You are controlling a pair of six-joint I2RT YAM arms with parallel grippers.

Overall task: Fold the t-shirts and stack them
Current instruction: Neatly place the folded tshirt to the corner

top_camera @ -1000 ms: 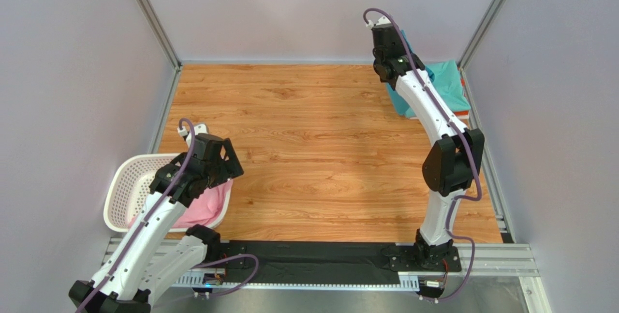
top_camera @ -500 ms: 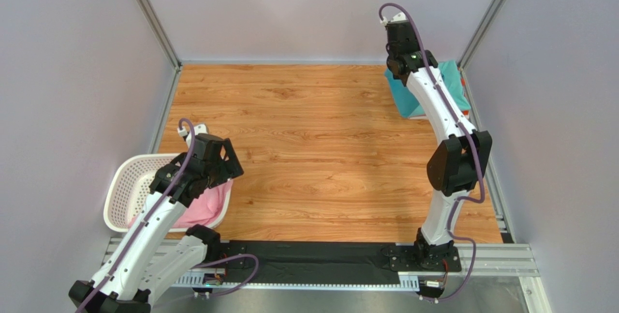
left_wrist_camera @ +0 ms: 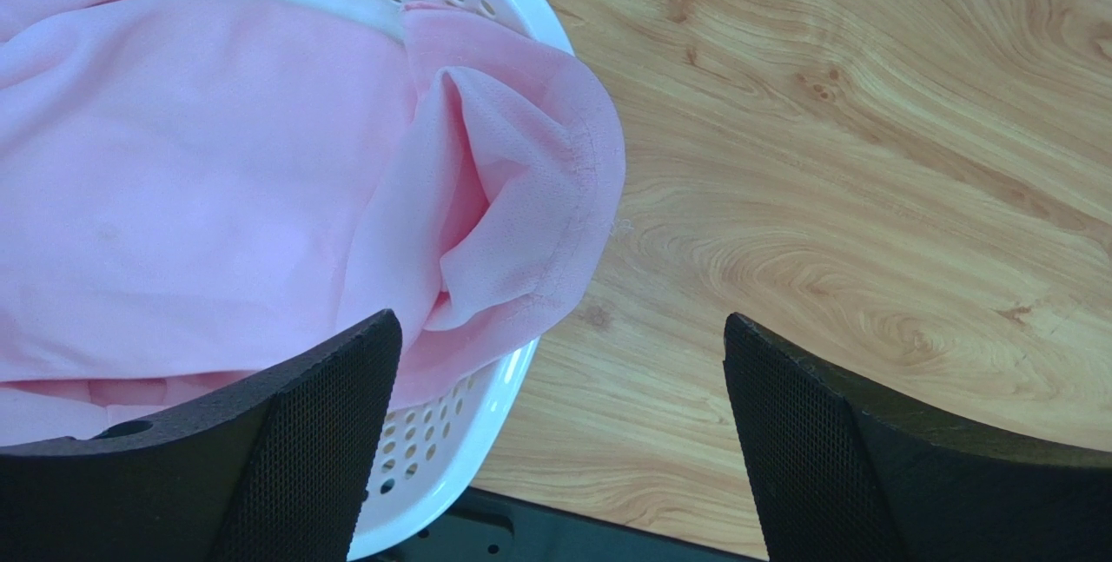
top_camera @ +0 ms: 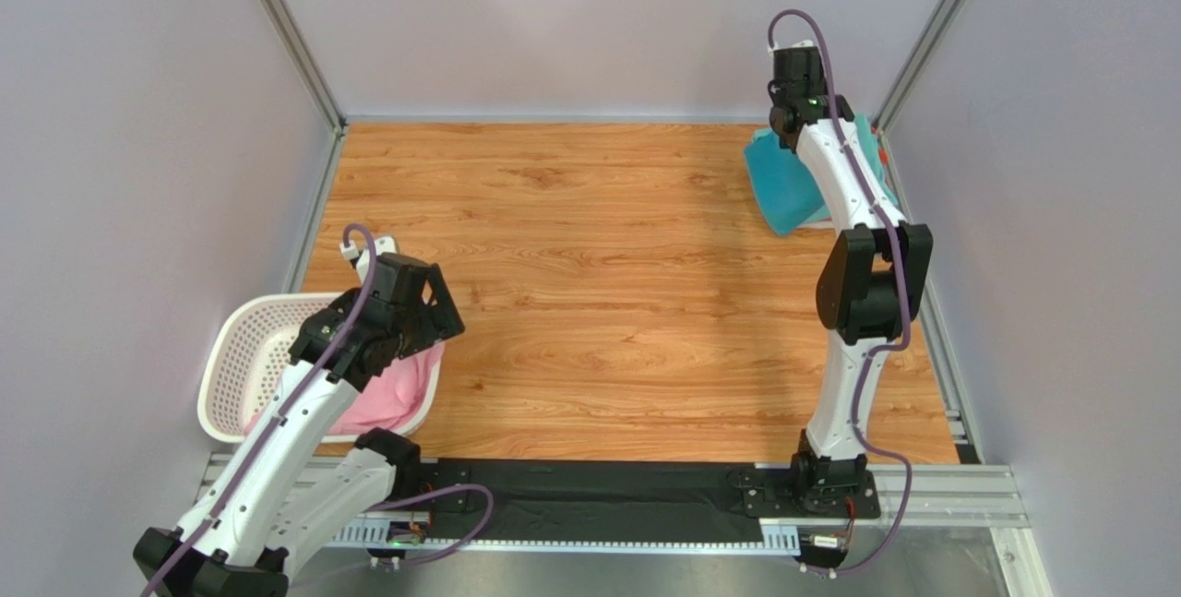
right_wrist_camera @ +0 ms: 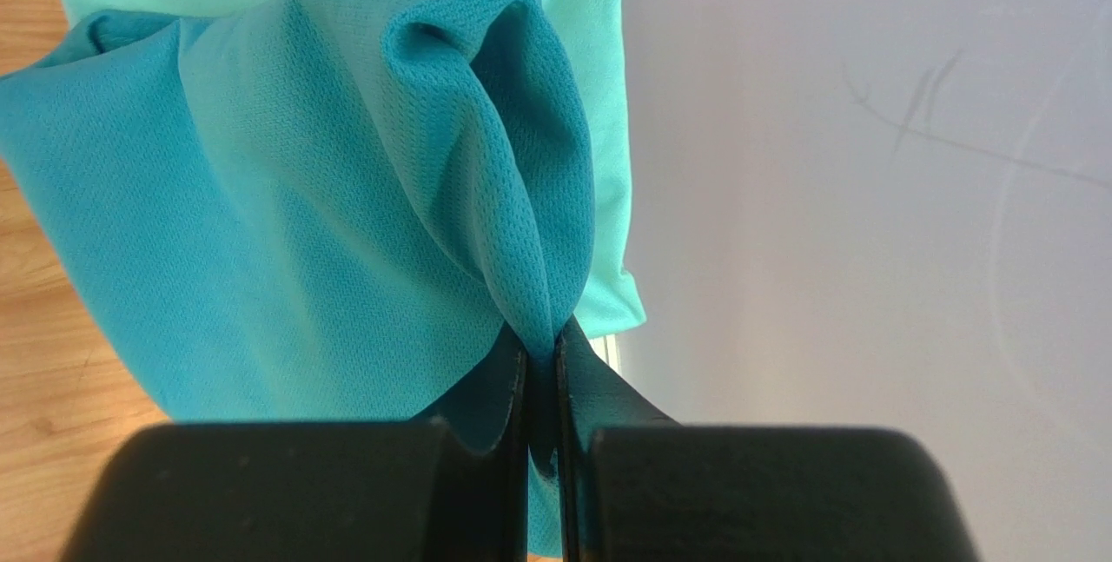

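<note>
My right gripper [right_wrist_camera: 542,356] is shut on a raised fold of the deep teal t-shirt [right_wrist_camera: 300,223]. That shirt lies on the lighter mint t-shirt [right_wrist_camera: 590,15] at the table's far right corner, by the wall. From above, the teal shirt [top_camera: 781,186] shows left of the right arm, whose wrist [top_camera: 800,85] is above it. My left gripper [left_wrist_camera: 559,328] is open and empty. It hovers over the near right rim of the white basket [left_wrist_camera: 483,438], where the pink t-shirt [left_wrist_camera: 196,197] drapes over the edge. The pink shirt [top_camera: 374,401] also shows from above. No orange shirt is in view.
The white lattice basket [top_camera: 243,341] stands at the near left against the left wall. Grey walls enclose the wooden table [top_camera: 596,293] on three sides. A black rail [top_camera: 596,493] runs along the near edge between the arm bases.
My right arm has swung right and down, carrying the teal fold with it. The left arm has stayed still.
</note>
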